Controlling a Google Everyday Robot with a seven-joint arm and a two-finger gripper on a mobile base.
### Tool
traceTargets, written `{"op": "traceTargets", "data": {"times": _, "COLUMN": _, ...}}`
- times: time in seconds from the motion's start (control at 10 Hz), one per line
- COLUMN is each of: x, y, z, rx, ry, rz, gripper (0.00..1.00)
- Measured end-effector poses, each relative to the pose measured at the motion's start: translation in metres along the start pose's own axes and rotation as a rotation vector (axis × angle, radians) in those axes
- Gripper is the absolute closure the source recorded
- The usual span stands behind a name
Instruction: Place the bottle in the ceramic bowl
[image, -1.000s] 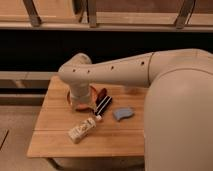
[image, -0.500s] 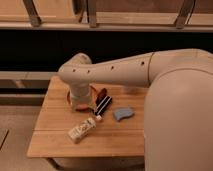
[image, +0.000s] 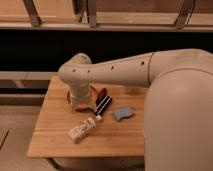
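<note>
Camera view, looking down at a small wooden slatted table (image: 55, 140) against a dark background with rails along the top.

A thick cream robot arm (image: 117, 72) reaches in from the robot's large rounded body (image: 180, 120), which fills the right side. The arm bends at an elbow and drops straight down over the far part of the table, at about 11 o'clock from the table's centre.

The gripper (image: 83, 104) is at the bottom of that downward section, well above the ceramic bowl (image: 95, 92). It is turned away behind the arm's own bulk, so how wide it stands, and whether it touches anything, is not visible. Only part of the bowl's orange-brown rim shows beside the arm.

The bottle (image: 82, 129) lies on its side on the table, at about 7 o'clock from the centre (white cap pointing toward 1 o'clock). It is outside the bowl and apart from the gripper.

A black striped rectangular item (image: 103, 105) lies just beyond the cap, beside the bowl. A blue-grey flat object (image: 123, 113) sits at about 3 o'clock.
</note>
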Motion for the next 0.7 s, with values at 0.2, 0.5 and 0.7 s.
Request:
{"op": "traceTargets", "data": {"times": 0.2, "x": 0.0, "y": 0.0, "z": 0.0, "rx": 0.0, "ry": 0.0, "rz": 0.0, "gripper": 0.35}}
{"op": "traceTargets", "data": {"times": 0.5, "x": 0.01, "y": 0.005, "z": 0.011, "rx": -0.062, "ry": 0.024, "rz": 0.035, "gripper": 0.35}}
{"op": "traceTargets", "data": {"times": 0.7, "x": 0.028, "y": 0.005, "z": 0.032, "rx": -0.129, "ry": 0.071, "rz": 0.107, "gripper": 0.35}}
